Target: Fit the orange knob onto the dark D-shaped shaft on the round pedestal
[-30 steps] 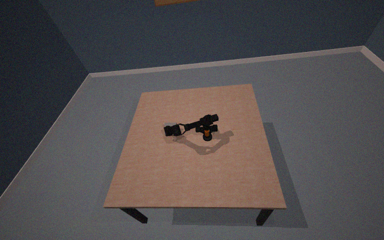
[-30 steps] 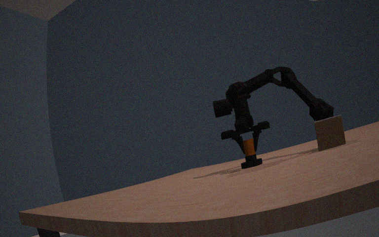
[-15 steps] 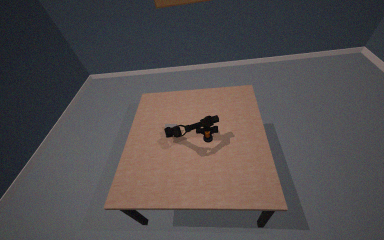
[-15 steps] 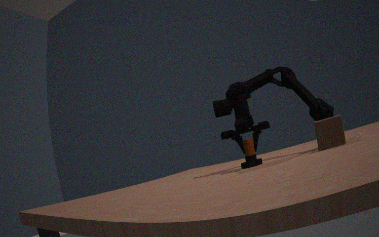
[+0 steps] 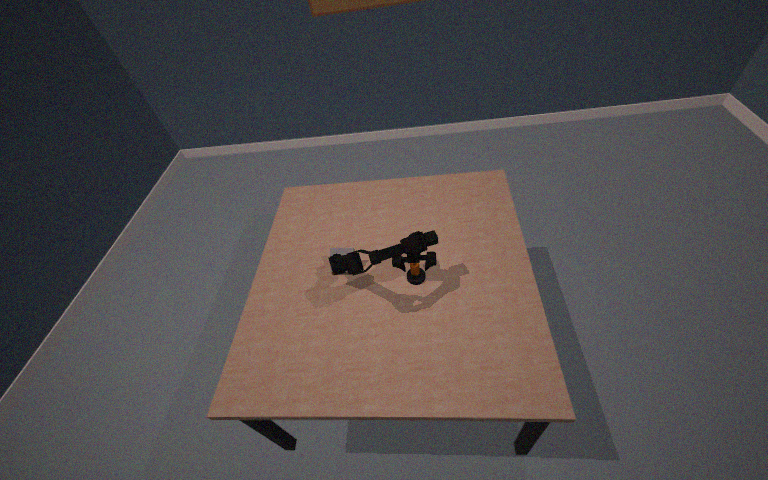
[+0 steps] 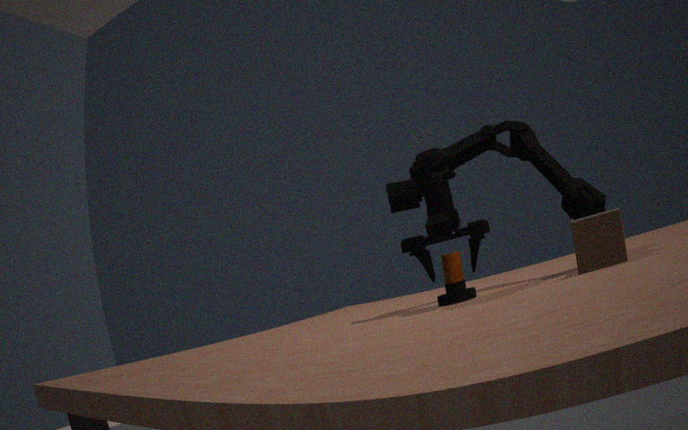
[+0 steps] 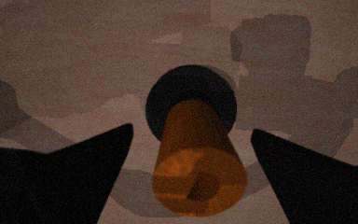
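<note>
The orange knob (image 5: 415, 268) (image 6: 452, 267) (image 7: 193, 140) stands upright on the dark round pedestal (image 5: 416, 279) (image 6: 456, 297) (image 7: 163, 93). In the exterior view its lower end meets the pedestal's narrower upper part, with no gap or bare shaft showing between them. The shaft is hidden, and its flat side does not show. My gripper (image 5: 416, 267) (image 6: 453, 275) (image 7: 193, 132) is open around the knob. One finger stands on each side of it, and the wrist view shows space between each finger and the knob.
The arm reaches over the wooden table (image 5: 390, 362) (image 6: 284, 365) from a block (image 6: 599, 243) under its base. The arm's shadows fall on the table around the pedestal.
</note>
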